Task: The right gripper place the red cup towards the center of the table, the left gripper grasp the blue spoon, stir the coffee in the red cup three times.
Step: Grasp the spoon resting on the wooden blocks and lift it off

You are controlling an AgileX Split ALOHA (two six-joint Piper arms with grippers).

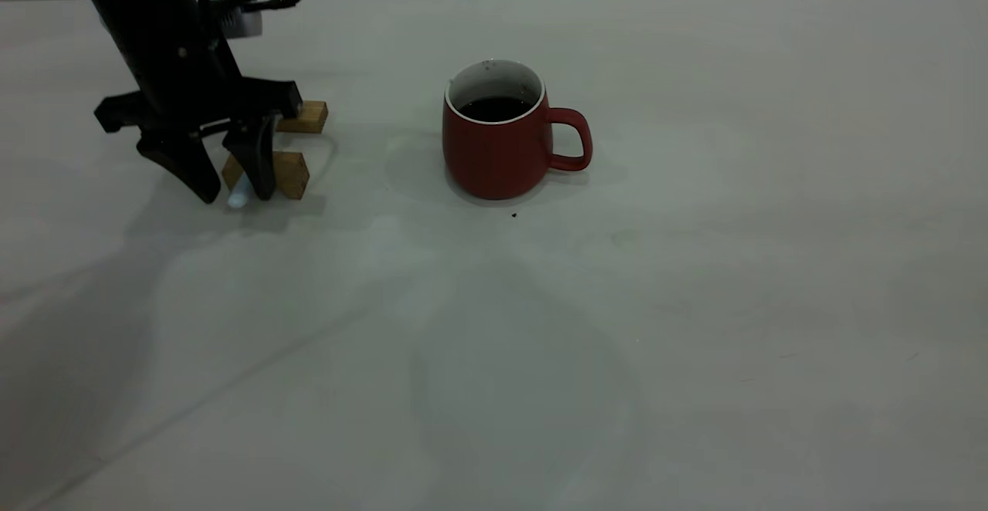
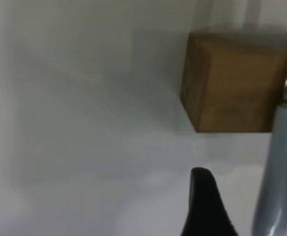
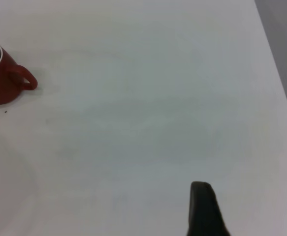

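Pale grey table (image 1: 695,302) carries, from the left, one left claw (image 1: 235,187), fingers spread and low, the single blue spoon (image 1: 238,196) lying between them, ungripped. Two tan wooden blocks (image 1: 287,173) crowd just behind. One red cup (image 1: 498,137) of coffee (image 1: 494,108) stands mid-table, well apart. Right claw (image 3: 205,209): open; how high, cannot tell.

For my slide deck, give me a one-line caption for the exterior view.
Left hand lowered around the blue spoon by two wooden blocks; red cup of coffee waits mid-table.
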